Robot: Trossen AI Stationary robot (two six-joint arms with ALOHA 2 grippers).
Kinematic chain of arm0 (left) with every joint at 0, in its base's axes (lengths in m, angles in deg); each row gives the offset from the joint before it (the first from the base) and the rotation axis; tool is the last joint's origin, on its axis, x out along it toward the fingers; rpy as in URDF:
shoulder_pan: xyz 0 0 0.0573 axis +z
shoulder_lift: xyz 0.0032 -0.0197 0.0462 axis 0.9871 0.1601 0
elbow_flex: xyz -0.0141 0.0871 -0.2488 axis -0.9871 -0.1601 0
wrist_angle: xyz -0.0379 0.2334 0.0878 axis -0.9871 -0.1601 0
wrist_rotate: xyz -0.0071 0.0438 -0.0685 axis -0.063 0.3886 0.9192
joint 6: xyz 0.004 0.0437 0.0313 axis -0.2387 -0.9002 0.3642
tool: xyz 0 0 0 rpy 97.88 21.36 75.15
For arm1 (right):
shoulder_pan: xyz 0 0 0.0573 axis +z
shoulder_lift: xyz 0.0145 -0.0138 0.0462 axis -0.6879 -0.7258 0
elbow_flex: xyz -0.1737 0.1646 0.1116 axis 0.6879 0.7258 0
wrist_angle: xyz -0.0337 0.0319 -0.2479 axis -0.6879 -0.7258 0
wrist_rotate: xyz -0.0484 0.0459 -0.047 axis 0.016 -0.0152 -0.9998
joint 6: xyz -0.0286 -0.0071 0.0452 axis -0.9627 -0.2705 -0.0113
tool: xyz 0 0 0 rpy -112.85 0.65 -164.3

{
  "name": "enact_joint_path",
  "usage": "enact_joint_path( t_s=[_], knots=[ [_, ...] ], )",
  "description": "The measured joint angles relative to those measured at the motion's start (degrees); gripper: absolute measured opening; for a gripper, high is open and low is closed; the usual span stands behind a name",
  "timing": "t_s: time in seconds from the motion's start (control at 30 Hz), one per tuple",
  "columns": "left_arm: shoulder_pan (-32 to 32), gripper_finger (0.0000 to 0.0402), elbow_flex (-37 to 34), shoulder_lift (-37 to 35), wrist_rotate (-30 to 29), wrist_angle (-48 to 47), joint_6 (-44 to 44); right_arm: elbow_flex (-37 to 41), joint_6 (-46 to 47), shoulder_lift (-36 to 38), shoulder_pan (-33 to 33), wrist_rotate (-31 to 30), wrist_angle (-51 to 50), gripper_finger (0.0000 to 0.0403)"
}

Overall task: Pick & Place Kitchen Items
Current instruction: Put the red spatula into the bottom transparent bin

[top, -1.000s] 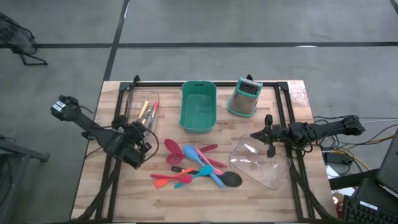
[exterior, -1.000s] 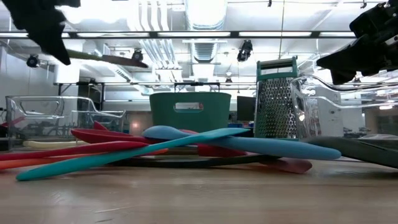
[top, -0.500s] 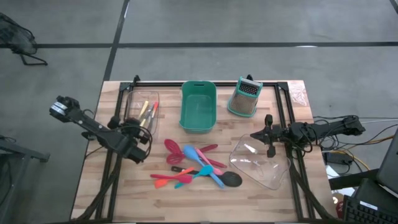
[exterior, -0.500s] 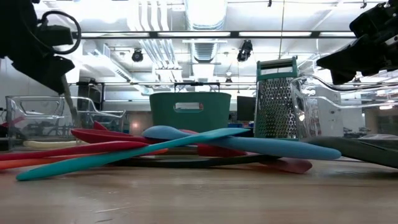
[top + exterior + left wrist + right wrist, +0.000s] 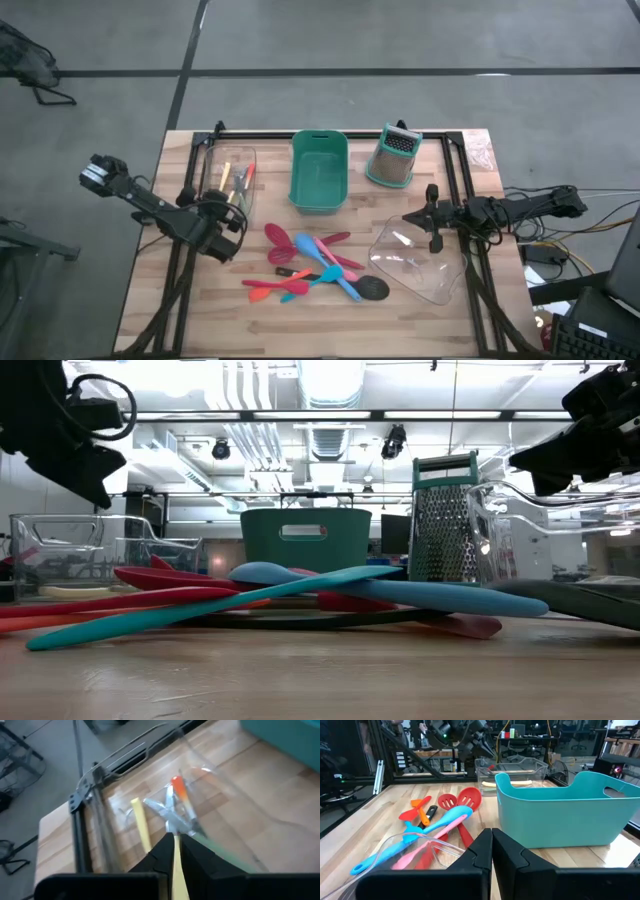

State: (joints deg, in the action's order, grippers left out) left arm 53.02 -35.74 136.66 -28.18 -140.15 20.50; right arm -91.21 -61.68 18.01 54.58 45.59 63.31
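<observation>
The kitchen items [image 5: 312, 265], red, pink and blue spatulas and spoons plus a black-headed spoon, lie heaped mid-table. More thin yellow and orange tools [image 5: 172, 805] lie in a clear bin [image 5: 228, 178] at the far left. My left gripper [image 5: 228, 212] [image 5: 175, 836] hangs over that bin's near end, pointing down into it, shut and empty. An olive, blurred handle [image 5: 220, 851] runs beside one of its fingers. My right gripper [image 5: 432, 222] [image 5: 491, 836] waits shut at the right, level, above a clear container [image 5: 415, 262]. My left gripper holds nothing between its two fingers; a thin yellow tool in the bin shows through the narrow gap. The fingers slant down from the table's near left side into the clear bin. They hide the rest of the tool.
A teal bin [image 5: 320, 170] stands at the far middle with a teal-framed box grater [image 5: 394, 156] to its right. Black frame rails [image 5: 180, 215] run along the table's left and right sides. Bare wood lies along the near edge.
My left gripper has gone toward the table's far edge and down to the clear bin, rolling as it went. The thin tool it carried swung from level to hanging down, and the low view no longer shows it.
</observation>
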Motion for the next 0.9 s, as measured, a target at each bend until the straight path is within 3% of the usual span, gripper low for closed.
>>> enact_joint_path(
  t_s=[0.23,0.53,0.7,0.9],
  knots=[
    [-0.1,0.0037,1.6,0.0,-3.2,12.1,-14.4,0.0,0.1,0.0,0.0,0.0,0.0,0.0008],
    [-1.1,0.0037,1.3,0.2,-3.6,39.7,-40.0,0.0,0.0,0.0,0.0,0.0,0.0,0.0008],
    [-3.4,0.0037,1.3,0.2,-3.6,50.5,-52.0,0.0,0.1,0.0,0.0,0.0,0.0,0.0008],
    [-6.5,0.0037,1.2,0.3,-3.6,55.1,-55.3,0.0,0.1,0.0,0.0,0.0,0.0,0.0008]
  ],
)
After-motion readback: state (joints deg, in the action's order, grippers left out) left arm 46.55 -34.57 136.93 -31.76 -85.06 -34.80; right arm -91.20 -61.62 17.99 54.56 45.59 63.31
